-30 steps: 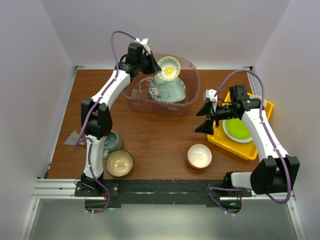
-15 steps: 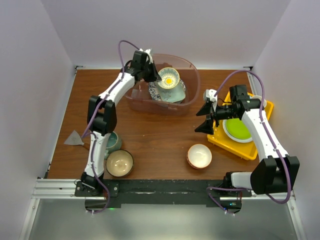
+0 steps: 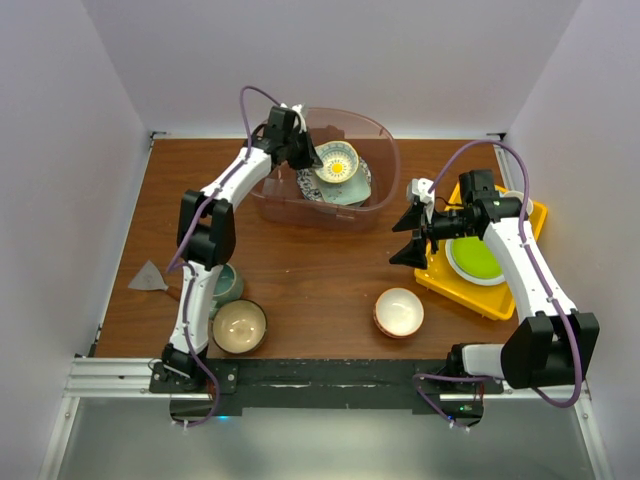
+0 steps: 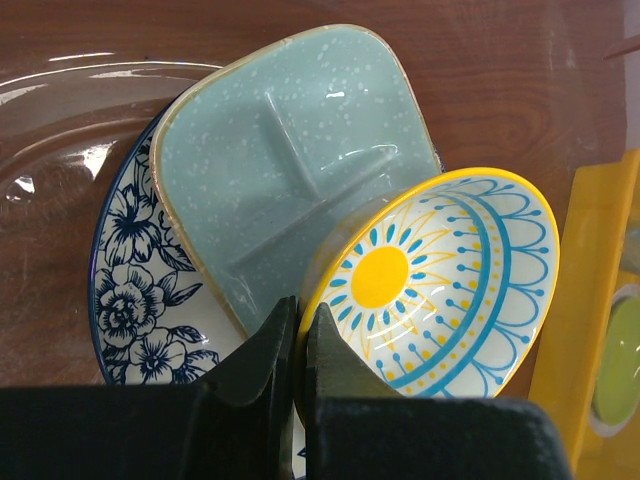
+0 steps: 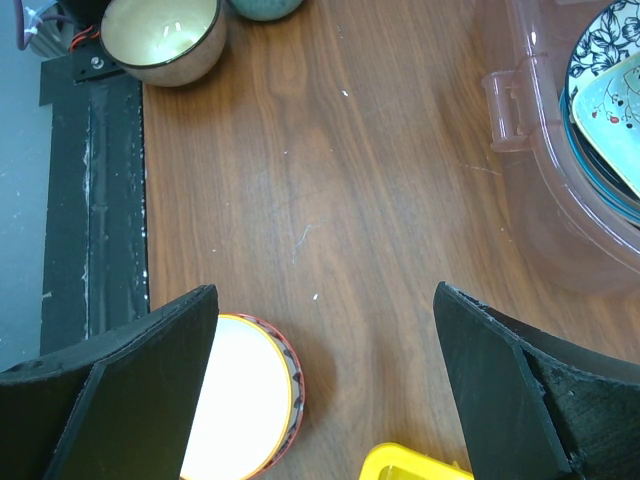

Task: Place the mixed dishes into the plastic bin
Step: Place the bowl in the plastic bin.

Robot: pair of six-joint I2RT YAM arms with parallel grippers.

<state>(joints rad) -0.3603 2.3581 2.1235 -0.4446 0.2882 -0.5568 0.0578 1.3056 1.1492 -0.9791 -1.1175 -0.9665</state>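
The left fingers (image 4: 283,350), closed tight, are pinching the rim of a small yellow-and-blue patterned bowl (image 4: 440,280) and holding it tilted inside the plastic bin (image 3: 386,150). The bowl is hanging over a mint square dish (image 4: 280,160) that is lying on a blue-patterned plate (image 4: 135,300). The right fingers (image 5: 140,385) are hanging spread wide, gripping nothing, above the desk (image 3: 320,270) beside a yellow tray (image 3: 455,290) carrying a lime-green plate (image 3: 474,258). A white bowl (image 3: 399,311), a tan bowl (image 3: 239,326) and a teal mug (image 3: 226,283) are sitting on the desk outside the bin.
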